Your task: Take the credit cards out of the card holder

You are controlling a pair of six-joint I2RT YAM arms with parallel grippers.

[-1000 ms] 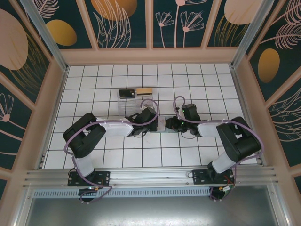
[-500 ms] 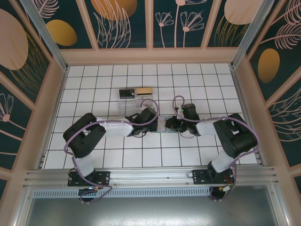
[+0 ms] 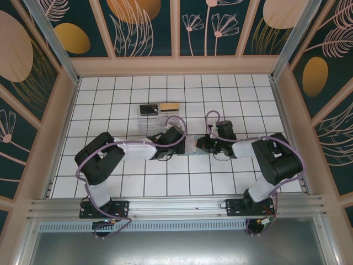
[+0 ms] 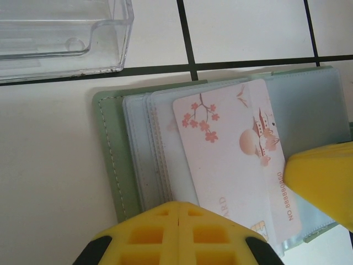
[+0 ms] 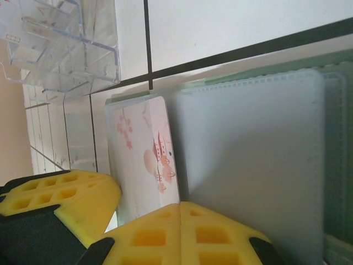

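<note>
Over card holder [image 4: 113, 165] — L claw [image 4: 259, 207] closed at pink card [image 4: 237, 160]; R claw [image 5: 118, 212] closed too.

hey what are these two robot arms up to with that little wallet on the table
Both arms are reaching into the middle of the tiled table, over an opened grey-green card holder. A pale pink card with a blossom print lies partly out of its clear sleeves. The left gripper and right gripper are both closed, fingers together at the card. A clear plastic box sits just beyond.
</note>
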